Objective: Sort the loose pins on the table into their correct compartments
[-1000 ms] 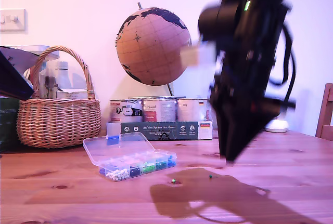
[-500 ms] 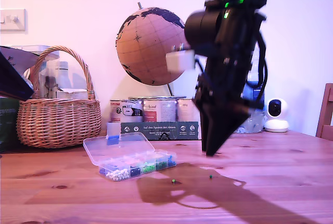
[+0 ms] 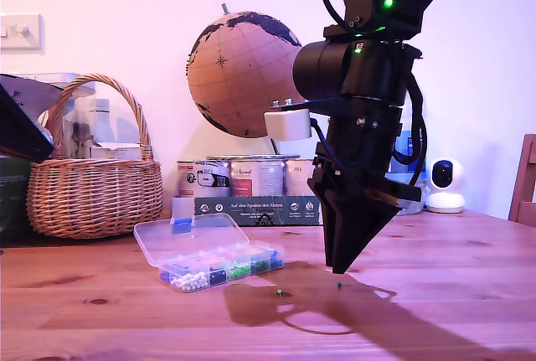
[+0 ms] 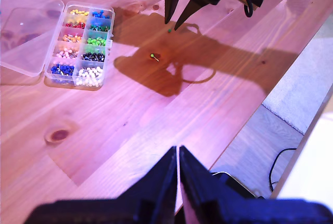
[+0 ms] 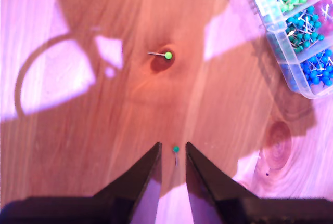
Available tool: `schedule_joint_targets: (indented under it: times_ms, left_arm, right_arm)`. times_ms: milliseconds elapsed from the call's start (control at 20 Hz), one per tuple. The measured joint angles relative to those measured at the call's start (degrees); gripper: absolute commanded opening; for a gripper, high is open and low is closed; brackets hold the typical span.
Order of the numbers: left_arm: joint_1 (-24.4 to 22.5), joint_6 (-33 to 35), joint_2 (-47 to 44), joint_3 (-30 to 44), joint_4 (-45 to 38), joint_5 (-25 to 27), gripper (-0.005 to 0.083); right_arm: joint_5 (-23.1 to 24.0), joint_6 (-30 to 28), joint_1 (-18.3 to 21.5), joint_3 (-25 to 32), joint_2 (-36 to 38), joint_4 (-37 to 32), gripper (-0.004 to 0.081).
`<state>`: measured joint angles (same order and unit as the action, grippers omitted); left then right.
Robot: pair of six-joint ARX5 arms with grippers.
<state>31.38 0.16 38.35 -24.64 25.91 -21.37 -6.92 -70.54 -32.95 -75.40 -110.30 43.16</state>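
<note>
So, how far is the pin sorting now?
No loose pin looks sorted yet. In hand: my second gripper, open, sits low around the dark green pin, not gripping it. The light green pin is left on the table; the organiser box is open. My first gripper is shut.

— Where are the pins?
— A light-green pin [image 5: 167, 55] lies flat on the table [image 5: 78, 130]; a darker green pin [image 5: 176, 149] lies beyond it, both near the open compartments [image 5: 296, 31].
</note>
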Motion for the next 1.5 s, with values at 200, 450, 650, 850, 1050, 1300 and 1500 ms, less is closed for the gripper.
schedule_joint_targets:
  times_ms: [200,450,650,850,1050,1300,1500]
  left_arm:
    - [0.0,0.0,0.0,0.0,0.02,0.0,-0.0023]
    - [0.0,0.0,0.0,0.0,0.04,0.0,-0.0023]
    - [0.0,0.0,0.0,0.0,0.04,0.0,-0.0023]
    - [0.0,0.0,0.0,0.0,0.04,0.0,-0.0023]
    - [0.0,0.0,0.0,0.0,0.5,0.0,-0.0023]
    - [0.0,0.0,0.0,0.0,0.5,0.0,-0.0023]
    - [0.0,0.0,0.0,0.0,0.5,0.0,-0.0023]
  right_arm:
    - [0.04,0.0,0.59,0.0,-0.76,-0.22,0.0116]
    - [0.04,0.0,0.66,0.0,-2.45,-0.66,0.0116]
    - [0.04,0.0,0.74,0.0,-2.45,-1.62,0.0115]
    - [0.02,0.0,1.42,0.0,-2.45,-1.6,0.0092]
    - [0.0,0.0,2.05,0.0,-2.45,-1.53,0.0088]
    - [-1.51,0.15,2.1,0.0,-2.45,-1.09,0.0088]
    - [-1.7,1.31,2.12,0.0,-2.45,-1.14,0.0088]
